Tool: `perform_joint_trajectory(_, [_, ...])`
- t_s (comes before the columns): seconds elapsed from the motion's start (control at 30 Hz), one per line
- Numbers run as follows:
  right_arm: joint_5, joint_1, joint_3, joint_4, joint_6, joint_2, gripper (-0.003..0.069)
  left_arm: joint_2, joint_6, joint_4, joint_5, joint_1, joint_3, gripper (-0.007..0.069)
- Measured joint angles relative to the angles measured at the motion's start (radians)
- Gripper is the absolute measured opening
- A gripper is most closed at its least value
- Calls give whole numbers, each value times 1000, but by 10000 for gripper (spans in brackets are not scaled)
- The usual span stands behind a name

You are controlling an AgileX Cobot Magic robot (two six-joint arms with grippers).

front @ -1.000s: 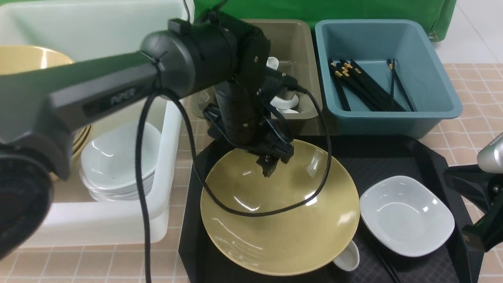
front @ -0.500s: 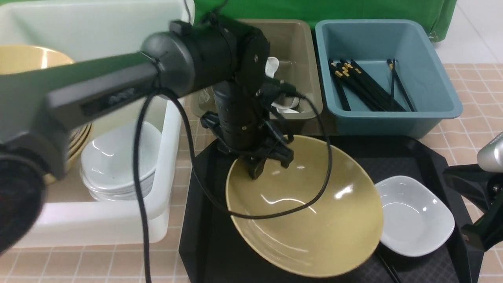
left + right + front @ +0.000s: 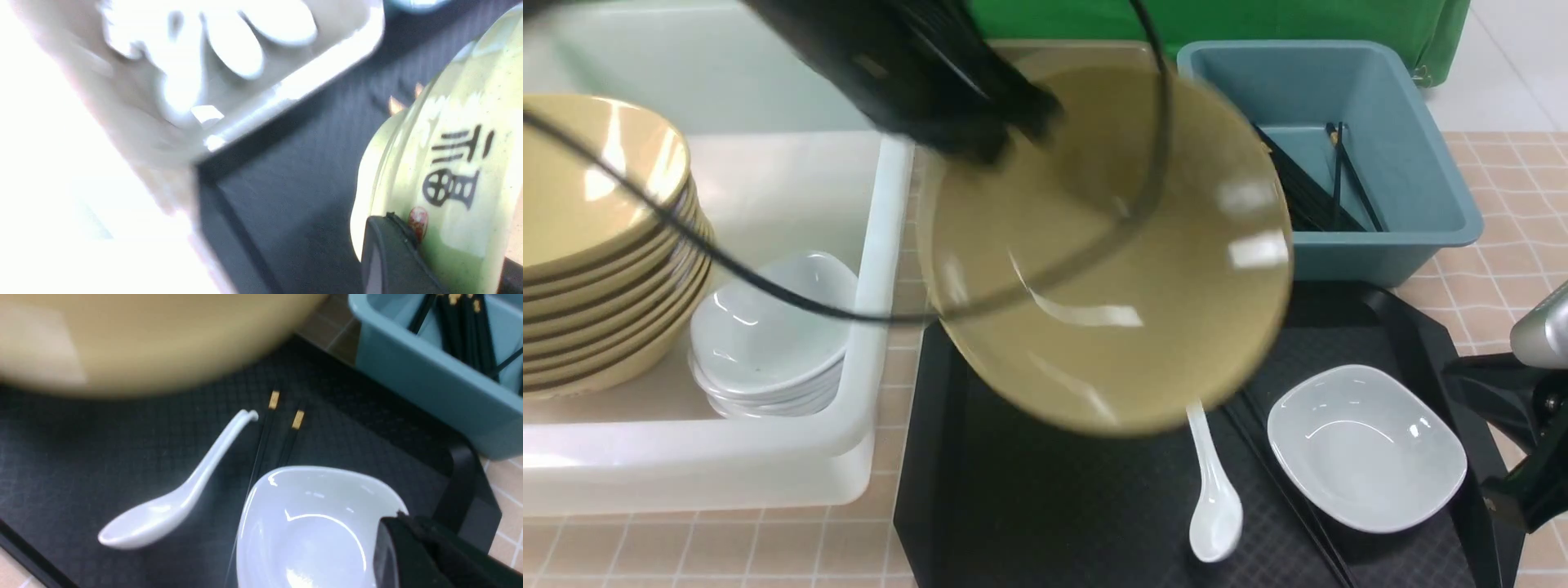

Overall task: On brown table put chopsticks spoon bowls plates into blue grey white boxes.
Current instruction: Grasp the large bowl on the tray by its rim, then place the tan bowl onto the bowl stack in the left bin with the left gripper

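The left gripper point(image 3: 1001, 131) is clamped on the rim of a large yellow bowl point(image 3: 1111, 269), which hangs tilted in the air above the far part of the black tray point(image 3: 1013, 506), its hollow facing the front camera. Arm and bowl are both blurred. In the left wrist view 1 black finger point(image 3: 388, 253) presses the bowl's outer wall just beside a black printed character point(image 3: 453, 171).

The bowl hides most of the grey box point(image 3: 1086, 46); the left wrist view shows white spoons point(image 3: 233, 53) lying inside that box.

On the robot's left stands the white box point(image 3: 874, 245), holding a stack of yellow bowls point(image 3: 596, 245) and, beside it, a stack of small white bowls point(image 3: 768, 335). On the right, the blue box point(image 3: 1421, 122) holds black chopsticks point(image 3: 1347, 180).

Left on the tray are a white spoon point(image 3: 1213, 498), a white square dish point(image 3: 1368, 449), and 2 black chopsticks with gold tips point(image 3: 282, 433) lying between them, partly under the dish.

The right gripper point(image 3: 1478, 433) hangs at the tray's right edge near the dish, jaws nearly closed and holding nothing. The brown tiled table point(image 3: 1503, 286) shows around the boxes.
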Motion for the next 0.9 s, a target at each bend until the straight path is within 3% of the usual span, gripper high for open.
perform_joint_trajectory(0.27, [-12,0,2,0,44,0,52,-229,-184,153,-41,547,9,9])
perform_joint_trajectory(0.3, [-12,0,2,0,45,0,52,-229,-189,153,-41,560,11,9])
perform_joint_trajectory(0.43, [-13,0,2,0,75,0,55,-225,-249,158,-110,782,134,9])
perform_joint_trajectory(0.57, [-23,0,2,5,112,0,57,-181,-261,126,-212,878,291,11])
perform_joint_trajectory(0.67, [-23,0,2,9,125,0,58,-153,-270,117,-285,895,361,30])
perform_joint_trajectory(0.8, [-23,0,2,11,130,0,62,-139,-263,116,-352,895,391,107])
perform_joint_trajectory(0.87, [-23,0,2,14,135,0,65,-139,-235,107,-358,895,392,203])
perform_joint_trajectory(0.9, [-23,0,2,14,135,0,66,-139,-231,106,-358,895,392,211])
